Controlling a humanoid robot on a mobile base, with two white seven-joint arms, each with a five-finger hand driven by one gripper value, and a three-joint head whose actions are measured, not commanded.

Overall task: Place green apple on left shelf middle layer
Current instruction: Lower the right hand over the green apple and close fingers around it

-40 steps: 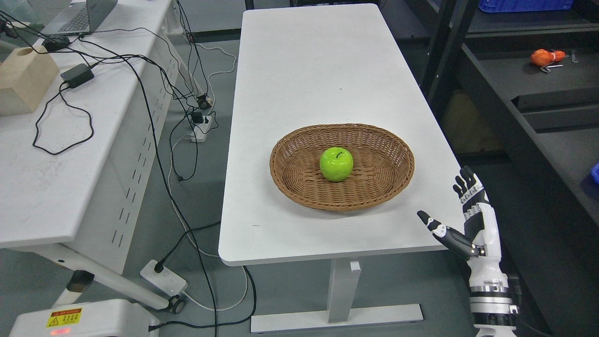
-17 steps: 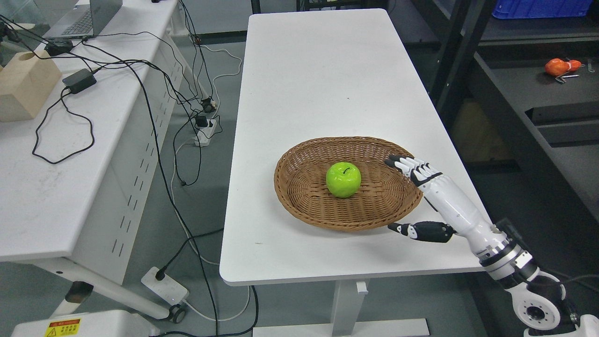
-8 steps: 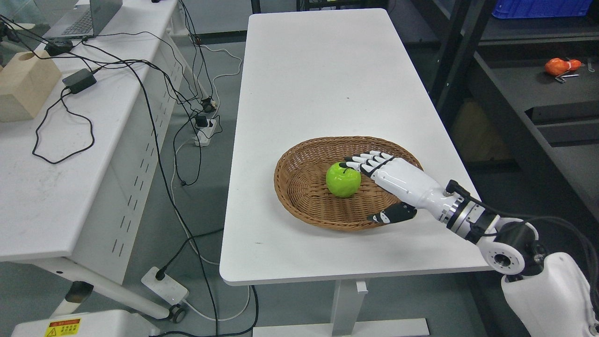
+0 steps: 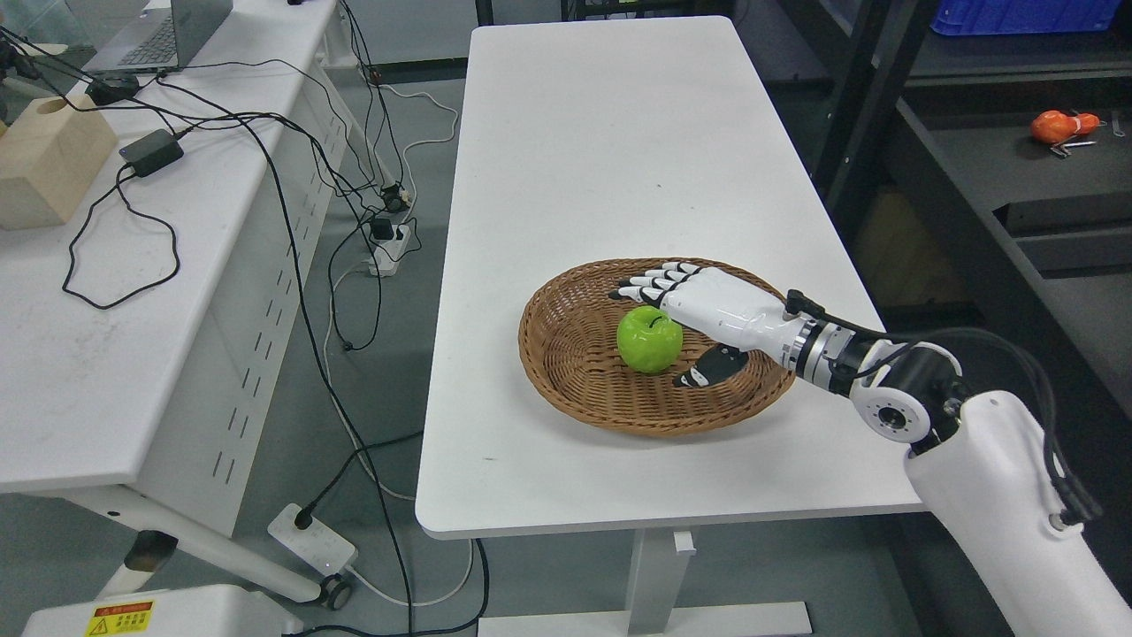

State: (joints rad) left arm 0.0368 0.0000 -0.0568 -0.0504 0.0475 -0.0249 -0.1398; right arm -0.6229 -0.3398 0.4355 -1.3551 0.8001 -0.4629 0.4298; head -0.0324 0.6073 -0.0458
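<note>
- One robot hand (image 4: pixel 699 323), the right, enters from the lower right of the head view and reaches over the wicker basket (image 4: pixel 566 354).
- Fingers (image 4: pixel 650 283) are extended and spread, lying over the far side of the green apple (image 4: pixel 649 340); the dark thumb (image 4: pixel 707 370) sits on the near side, apart from the fingers.
- Green apple lies between fingers and thumb, just below the palm, stem up, on the basket floor. Contact between robot hand and apple cannot be confirmed; the hand is not closed around it.
- Basket rests on the white surface (image 4: pixel 610 150), under the robot hand, toward the near middle part of the top.
- Left of the robot hand, well apart: a second white surface (image 4: pixel 88 354) carrying black cables (image 4: pixel 124 230), a power adapter (image 4: pixel 150 152) and a wooden block (image 4: pixel 49 164).
- Right of and beyond the robot hand: dark shelving (image 4: pixel 990 168) with an orange object (image 4: pixel 1059 126) on one level.
- Left arm does not show.
</note>
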